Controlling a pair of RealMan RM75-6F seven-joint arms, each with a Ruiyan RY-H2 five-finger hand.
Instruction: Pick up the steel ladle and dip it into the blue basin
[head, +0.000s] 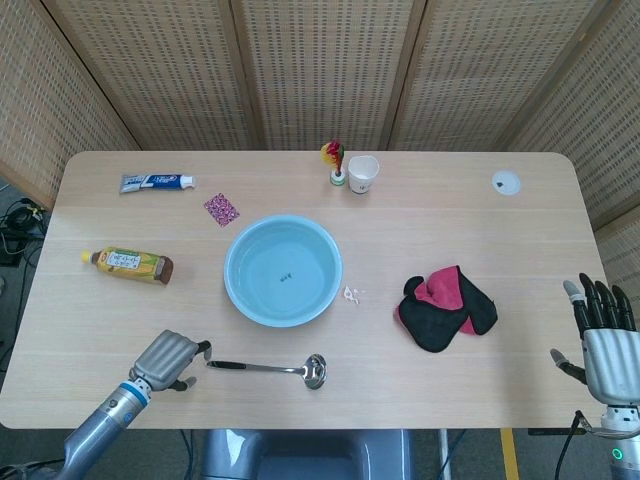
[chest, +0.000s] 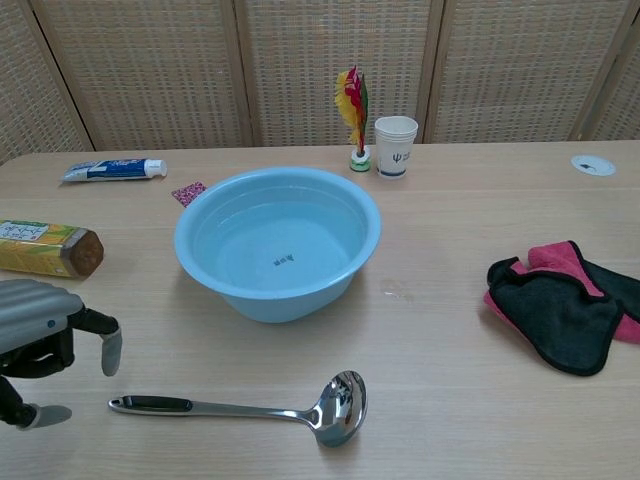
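The steel ladle (head: 268, 368) (chest: 240, 406) lies flat near the table's front edge, dark handle to the left, bowl to the right. Behind it stands the blue basin (head: 283, 270) (chest: 277, 242) with a little water inside. My left hand (head: 168, 361) (chest: 45, 335) hovers just left of the handle tip, fingers apart and empty, not touching the ladle. At the table's right front corner my right hand (head: 602, 346) is raised with fingers spread, holding nothing; only the head view shows it.
A yellow drink bottle (head: 127, 264) lies left of the basin, with a toothpaste tube (head: 157, 182) and pink packet (head: 221, 209) behind. A feathered shuttlecock (head: 335, 163) and paper cup (head: 363, 174) stand at the back. A black-and-pink cloth (head: 446, 307) lies right.
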